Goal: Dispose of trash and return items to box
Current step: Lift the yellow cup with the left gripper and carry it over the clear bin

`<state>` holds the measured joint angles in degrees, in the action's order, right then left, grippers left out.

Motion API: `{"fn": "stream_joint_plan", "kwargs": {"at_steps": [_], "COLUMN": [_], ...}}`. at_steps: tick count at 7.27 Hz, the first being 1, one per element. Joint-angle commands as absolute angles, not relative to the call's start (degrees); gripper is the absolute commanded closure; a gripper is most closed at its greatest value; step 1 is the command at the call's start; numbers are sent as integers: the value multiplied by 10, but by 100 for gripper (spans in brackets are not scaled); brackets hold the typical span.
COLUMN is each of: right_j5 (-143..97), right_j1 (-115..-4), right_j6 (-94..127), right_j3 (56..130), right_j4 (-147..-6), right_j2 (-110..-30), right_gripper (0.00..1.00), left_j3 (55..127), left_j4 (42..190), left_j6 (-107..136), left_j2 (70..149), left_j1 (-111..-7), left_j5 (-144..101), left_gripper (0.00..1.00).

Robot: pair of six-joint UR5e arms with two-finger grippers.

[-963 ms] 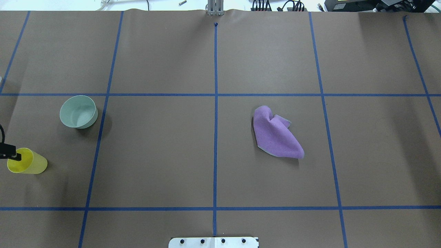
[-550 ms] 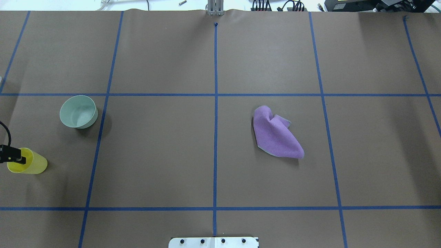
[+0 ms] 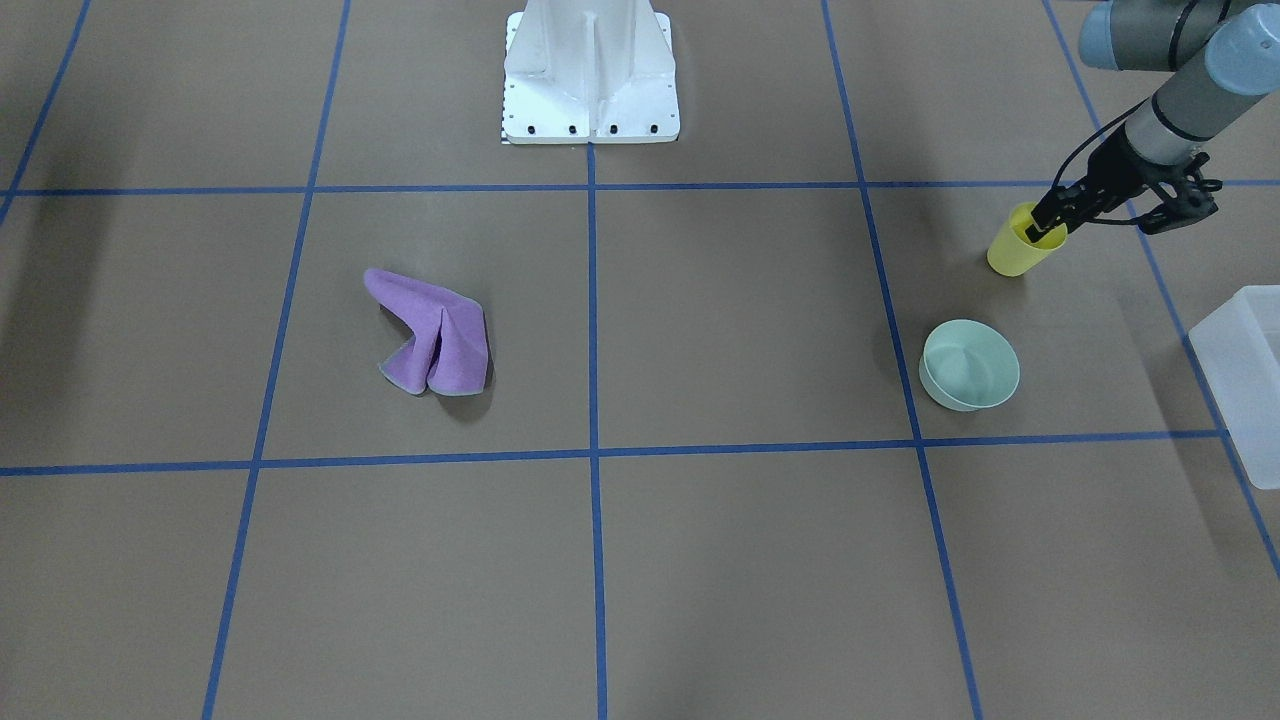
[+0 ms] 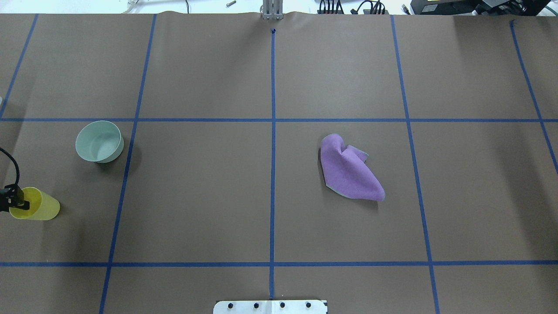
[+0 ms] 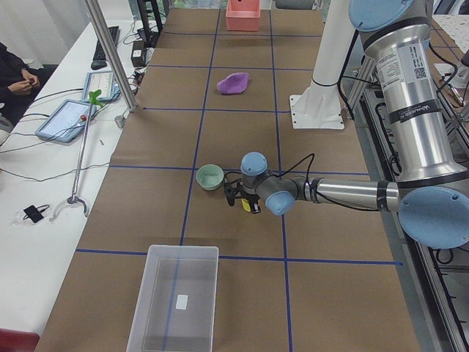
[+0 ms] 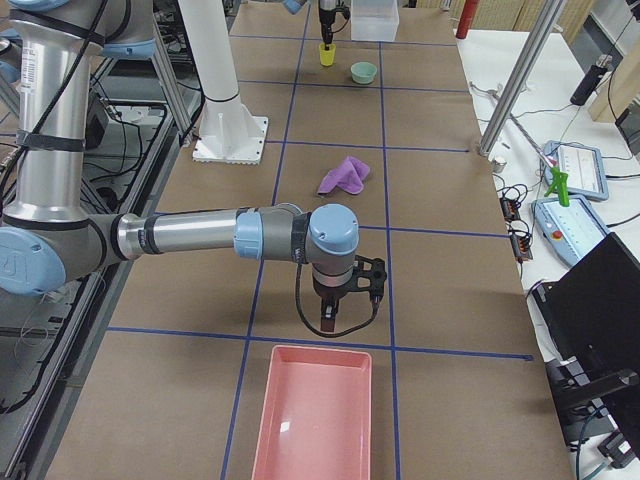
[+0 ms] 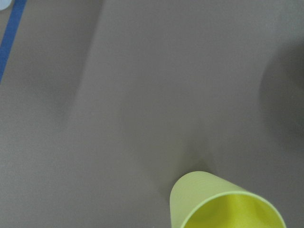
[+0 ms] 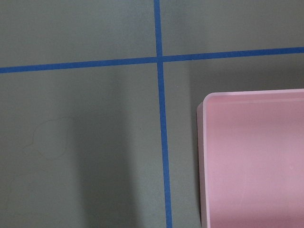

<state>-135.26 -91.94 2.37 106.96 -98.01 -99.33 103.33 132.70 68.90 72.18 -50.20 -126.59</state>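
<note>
— Where is the yellow cup (image 3: 1015, 255) being seen?

— Upright on the counter (image 3: 720, 560), near the mint bowl (image 3: 968, 364); the frosted box (image 3: 1245, 370) is being seen apart from both.

— Is it being gripped?

— The left gripper (image 3: 1046, 224) is being held at its rim, a fingertip overlapping the opening; whether the wall is being pinched cannot be told.

— And the right gripper (image 6: 329, 322)?

— It is being held just beside the pink tray (image 6: 312, 415); spread or pressed together cannot be told. A purple cloth (image 3: 435, 335) is being seen mid-counter.

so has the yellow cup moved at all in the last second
No. The yellow cup keeps the same spot, the same gap left of the blue tape line.
</note>
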Motion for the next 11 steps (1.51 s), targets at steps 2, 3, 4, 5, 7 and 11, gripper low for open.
{"fn": "stream_joint_plan", "kwargs": {"at_steps": [2,3,4,5,7,11], "right_j5": [-1353,-1353,-1353,-1353,-1353,-1354], "right_j1": [-919,-919,-919,-919,-919,-919], "right_j6": [24,24,24,24,24,24], "right_j3": [1070,1070,1070,1071,1071,1074], "right_j4": [-980,-980,-980,-980,-980,-980], "right_j2": [-993,-993,-993,-993,-991,-992], "right_gripper": [0,0,0,0,0,0], "left_j3": [1055,1076,1090,1094,1092,1122], "left_j4": [1327,1325,1325,1325,1318,1216], "left_j6": [691,691,691,686,666,532], "left_j2": [713,696,692,689,693,705], "left_j1": [-513,-530,-550,-579,-614,-704], "left_j5": [-1273,-1293,-1323,-1331,-1384,-1397], "left_gripper": [100,100,100,100,100,100]}}
